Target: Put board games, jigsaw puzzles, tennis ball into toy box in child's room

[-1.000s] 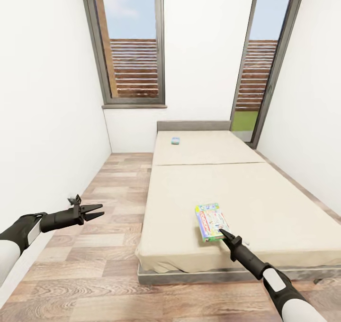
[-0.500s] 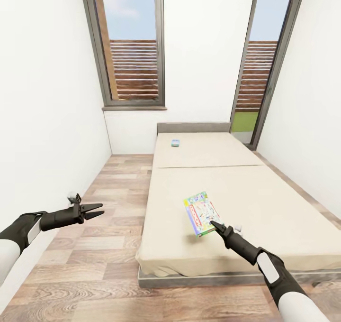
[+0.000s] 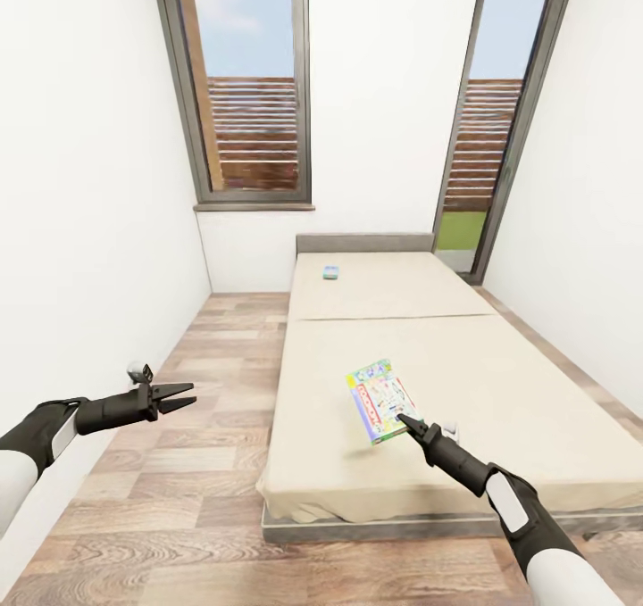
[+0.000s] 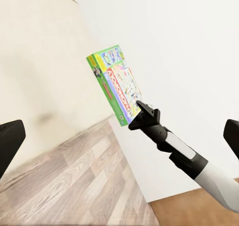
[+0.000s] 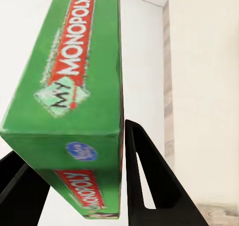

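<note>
At lower centre of the head view, the green-edged board game (image 3: pixel 381 402), judged light, stiff and smooth-sided, is held clear of the bed (image 3: pixel 500 383), clamped at one narrow edge by the right end effector (image 3: pixel 404 421); the left end effector (image 3: pixel 183 395) is seen spread apart and empty.

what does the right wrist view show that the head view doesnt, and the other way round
Right wrist view alone: the printed lettering on the green edge of the board game, reading "My Monopoly", with a dark finger of the right gripper on either side of that edge.

Head view alone: the left gripper, open and empty over the wood floor; a small blue box near the headboard; two tall windows.

Both: the board game pinched by the right gripper, and the beige bed.
</note>
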Motion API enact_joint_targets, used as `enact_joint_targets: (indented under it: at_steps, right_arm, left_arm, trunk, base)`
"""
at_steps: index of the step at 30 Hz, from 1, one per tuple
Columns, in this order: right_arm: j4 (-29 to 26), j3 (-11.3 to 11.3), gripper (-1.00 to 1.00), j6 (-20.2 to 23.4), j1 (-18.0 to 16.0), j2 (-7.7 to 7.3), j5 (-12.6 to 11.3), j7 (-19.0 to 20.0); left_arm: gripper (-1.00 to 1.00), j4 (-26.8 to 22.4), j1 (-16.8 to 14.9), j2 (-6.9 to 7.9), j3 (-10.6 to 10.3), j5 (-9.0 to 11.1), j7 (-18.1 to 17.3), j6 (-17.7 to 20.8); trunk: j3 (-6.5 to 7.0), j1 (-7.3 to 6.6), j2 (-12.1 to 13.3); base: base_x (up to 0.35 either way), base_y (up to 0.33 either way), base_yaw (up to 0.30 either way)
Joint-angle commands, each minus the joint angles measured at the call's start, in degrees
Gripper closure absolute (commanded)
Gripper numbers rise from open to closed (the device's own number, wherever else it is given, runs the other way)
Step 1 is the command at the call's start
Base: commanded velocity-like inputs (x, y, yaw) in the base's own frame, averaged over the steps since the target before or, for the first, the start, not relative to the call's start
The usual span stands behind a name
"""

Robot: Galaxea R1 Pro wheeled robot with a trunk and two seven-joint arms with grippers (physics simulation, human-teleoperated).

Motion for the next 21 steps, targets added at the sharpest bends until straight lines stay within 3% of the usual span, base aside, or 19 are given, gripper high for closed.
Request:
enact_joint_targets:
  at_steps: [1, 6, 14, 21]
  right_arm:
    - [0.0, -0.1, 1.00, 0.4, 0.0, -0.23, -0.1, -0.1]
    - [0.0, -0.1, 1.00, 0.6, 0.0, -0.68, 0.1, -0.7]
    - [0.0, -0.1, 1.00, 0.2, 0.0, -0.68, 0.1, -0.8]
    - [0.0, -0.1, 1.00, 0.1, 0.0, -0.65, 0.1, -0.9]
  left_arm:
    - [-1.00, 0.0, 0.0, 0.00, 0.1, -0.2, -0.2, 0.7]
    - [-1.00, 0.0, 0.0, 0.02, 0.0, -0.2, -0.2, 0.8]
    - [-1.00, 0.0, 0.0, -0.02, -0.1, -0.2, -0.2, 0.3]
    - [-1.00, 0.0, 0.0, -0.09, -0.1, -0.2, -0.2, 0.3]
  trunk:
    - [0.13, -0.26, 0.4]
    - [1.03, -1.35, 2.4]
    - [1.03, -1.35, 2.4]
    - [1.03, -1.35, 2.4]
  base:
    - [-0.131, 0.000, 0.000]
    - [-0.037, 0.000, 0.000]
    - [-0.002, -0.002, 0.000]
    - [0.000, -0.213, 0.046]
